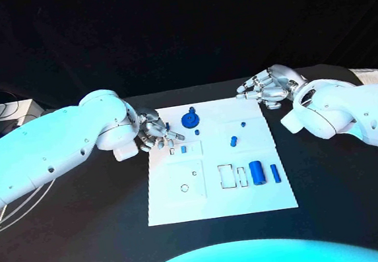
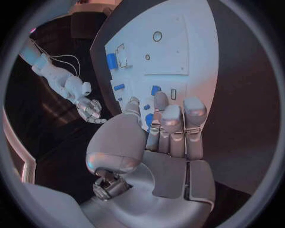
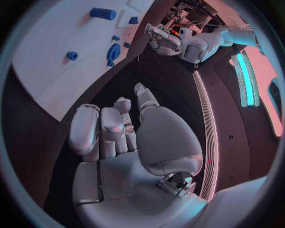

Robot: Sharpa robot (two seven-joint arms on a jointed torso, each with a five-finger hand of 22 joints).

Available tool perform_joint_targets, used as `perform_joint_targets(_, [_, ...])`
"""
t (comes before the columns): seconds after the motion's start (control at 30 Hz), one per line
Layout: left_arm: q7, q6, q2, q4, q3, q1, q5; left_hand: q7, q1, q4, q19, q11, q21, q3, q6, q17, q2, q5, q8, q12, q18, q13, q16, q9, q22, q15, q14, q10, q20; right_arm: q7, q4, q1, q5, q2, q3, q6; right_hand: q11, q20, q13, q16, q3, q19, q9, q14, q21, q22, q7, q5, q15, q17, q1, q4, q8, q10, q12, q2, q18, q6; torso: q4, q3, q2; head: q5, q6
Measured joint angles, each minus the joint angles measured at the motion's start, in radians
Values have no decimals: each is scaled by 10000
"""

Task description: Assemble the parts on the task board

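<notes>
board (image 1: 175,200): white flat plate, matte, rectangular, mid-table; outlined recesses printed or cut across it, several unfilled, among them a small ring near the left edge and two narrow slots at the middle.

parts: blue, smooth, plastic-looking. knob (image 1: 190,119), round with a stem, stands near the far edge. cylinder (image 1: 257,174), thick, lies toward the right edge, with a thin rod (image 1: 275,172) just beside it. short peg (image 1: 234,141) lies tilted at the right-middle. small block (image 1: 183,149) sits near the left hand.

left hand (image 1: 154,132): silver, jointed, glossy metal; over the board's far left corner, fingers part-curled and close together above the small pieces there; nothing seen in its grasp, though whether a fingertip touches a piece cannot be told.

right hand (image 1: 269,85): same make; beyond the board's far right corner, over bare table (image 1: 90,239), fingers loosely bent and close together, holding nothing.

progress, judged: early. the knob may be seated; most parts lie loose, recesses open. most of the fitting is left.
</notes>
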Motion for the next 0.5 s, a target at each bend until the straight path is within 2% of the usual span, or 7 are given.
perform_joint_targets(0.07, [49,-462,-77,172,-3,-143,-35,90,106,183,-39,80,-67,1,-150,-30,-106,0,-95,-17,0,-229,-67,-996,0,21,-21,-35,39,3,-5,-3,0,-6,0,-1,0,0,0,0,0,0,0,0,0,0,0,0,0,0,0,0,0,0,0,0,0,0,0,-1,-6,-18,8])
perform_joint_targets(0.1, [78,-688,-99,248,-8,-215,-57,123,144,253,-39,79,-67,14,-183,-22,-144,0,-28,26,0,-313,-67,-1378,0,21,-21,-35,39,4,-10,-5,0,-8,0,-1,0,0,0,0,0,0,0,0,0,0,0,0,0,0,0,0,0,0,0,0,-1,0,0,-2,-6,-21,12])
perform_joint_targets(0.13, [115,-974,-115,337,-15,-316,-92,153,189,350,-30,129,-40,26,-316,31,-189,0,169,140,-1,-418,-67,-1805,0,21,-21,-85,47,6,-14,-9,0,-12,0,-2,0,0,0,0,0,0,0,0,0,-1,0,0,0,0,0,0,0,0,0,0,0,0,0,-3,-6,-22,22])
perform_joint_targets(0.2, [169,-1383,-121,443,-24,-469,-160,171,244,430,21,145,22,56,-504,115,-244,0,484,277,68,-532,-42,-2147,0,23,-18,-102,98,7,-21,-13,-1,-17,0,-3,0,0,0,0,0,0,0,0,0,-1,-1,0,0,0,0,0,0,0,0,0,0,0,-2,-3,-3,-22,34])
perform_joint_targets(0.23, [201,-1625,-121,500,-37,-569,-212,183,254,468,58,146,171,94,-646,223,-254,-1,680,378,145,-572,85,-2265,0,62,21,-103,135,8,-23,-17,-1,-20,0,-3,0,0,0,0,0,0,0,0,0,-1,-1,0,0,0,0,0,0,1,0,0,0,-1,-7,-4,1,-21,41])
perform_joint_targets(0.3, [243,-1946,-120,560,-57,-698,-301,187,254,481,135,146,411,108,-719,384,-254,68,923,506,151,-580,271,-2341,0,86,58,-103,128,8,-24,-23,-1,-26,0,-4,0,0,0,0,0,0,0,0,0,-1,-1,0,0,0,0,0,0,0,0,0,0,-1,-10,-7,8,-18,51])
perform_joint_targets(0.5, [309,-2551,-122,640,-71,-930,-568,98,305,518,254,102,867,462,-816,674,-204,113,1780,776,149,-543,608,-2186,0,15,198,-59,77,9,-26,-29,-1,-49,-1,-5,0,0,1,0,0,0,0,0,0,-2,-1,0,0,0,0,0,0,1,0,0,-1,-1,-13,-6,21,-25,60])
